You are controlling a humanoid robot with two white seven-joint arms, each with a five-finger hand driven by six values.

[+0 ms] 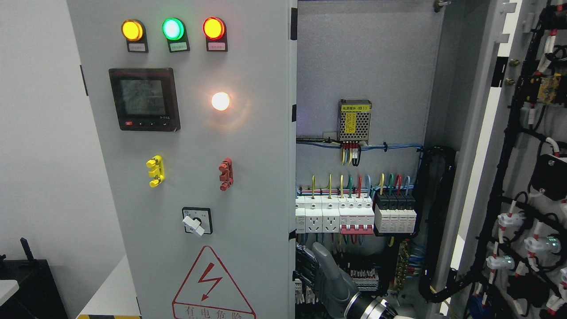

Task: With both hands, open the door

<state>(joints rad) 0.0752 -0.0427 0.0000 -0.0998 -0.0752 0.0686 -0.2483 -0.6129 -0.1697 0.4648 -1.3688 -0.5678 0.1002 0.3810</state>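
wall (40, 133): plain white, fills the left side behind the cabinet, evenly lit | black box (26, 288): low at the far left, near the wall, a dark upright piece on top | white surface (110, 292): pale slab at lower left beside the box | striped edge (106, 316): yellow-black strip along the bottom

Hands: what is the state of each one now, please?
Left hand: not in view.
Right hand: inside the open cabinet, behind the left door's edge; grasp cannot be told.
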